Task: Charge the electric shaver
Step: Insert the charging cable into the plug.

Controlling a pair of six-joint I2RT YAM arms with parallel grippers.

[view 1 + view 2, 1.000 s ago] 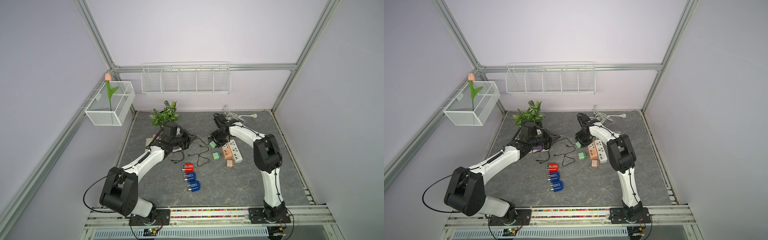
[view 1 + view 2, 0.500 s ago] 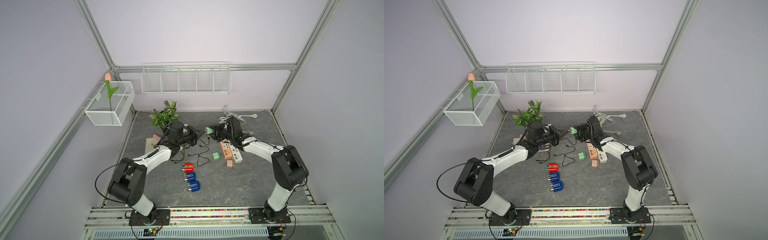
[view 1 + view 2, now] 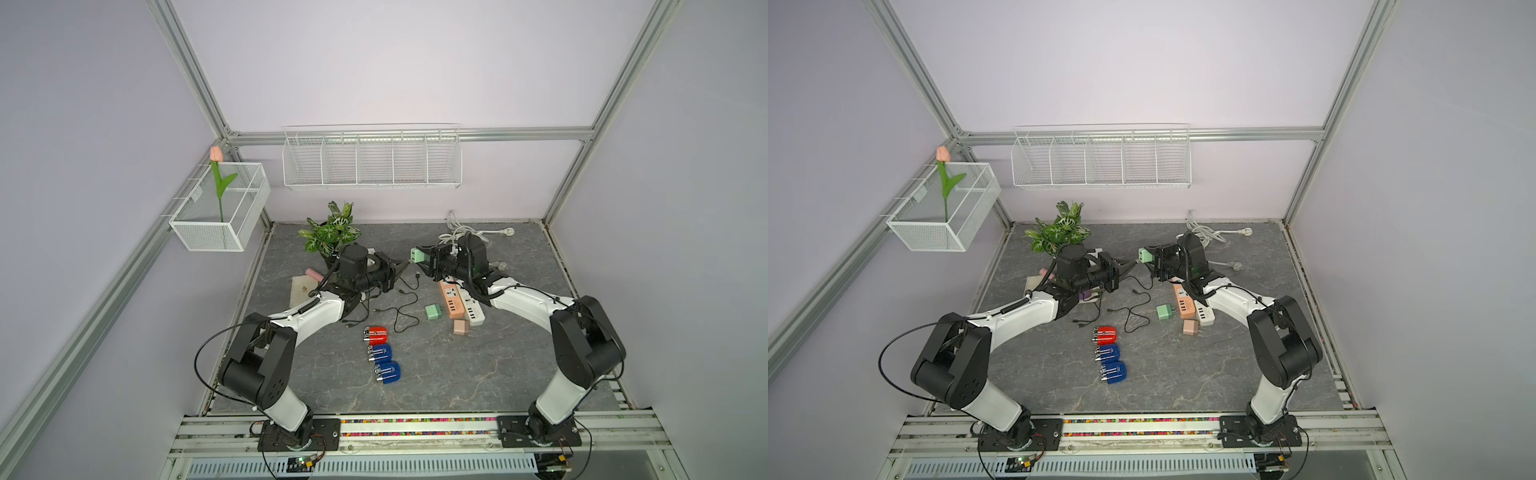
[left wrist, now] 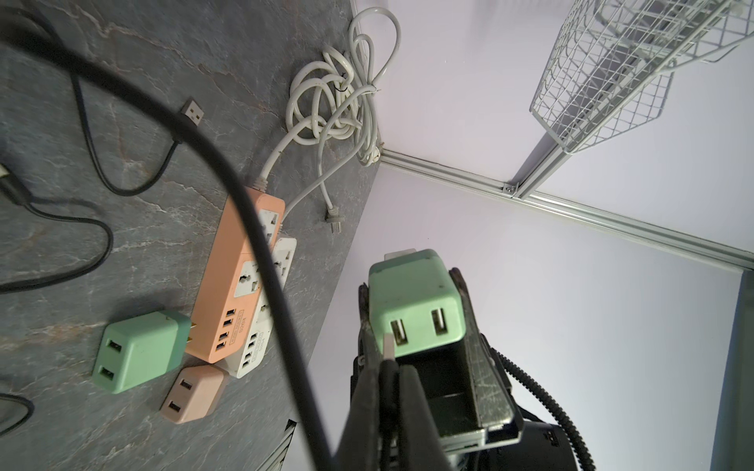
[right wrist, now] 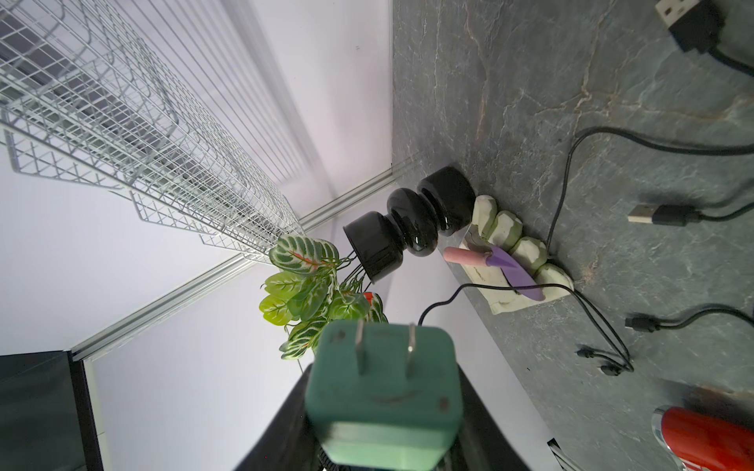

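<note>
Pale lilac walls [image 3: 395,62] close 3 sides, edged by aluminium profiles [image 3: 415,135]. A white wire rack [image 3: 372,160] with 5 compartments hangs on the back wall. Below the rack lies a grey marbled tabletop [image 3: 457,374]. Left of the rack, a white mesh basket [image 3: 208,239] holds an artificial tulip [image 3: 216,153].

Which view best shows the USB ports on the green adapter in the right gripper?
Left wrist view: the held green adapter faces it, both ports visible. The right wrist view shows only its pronged face; in both top views it is a small block, ports unreadable.
</note>
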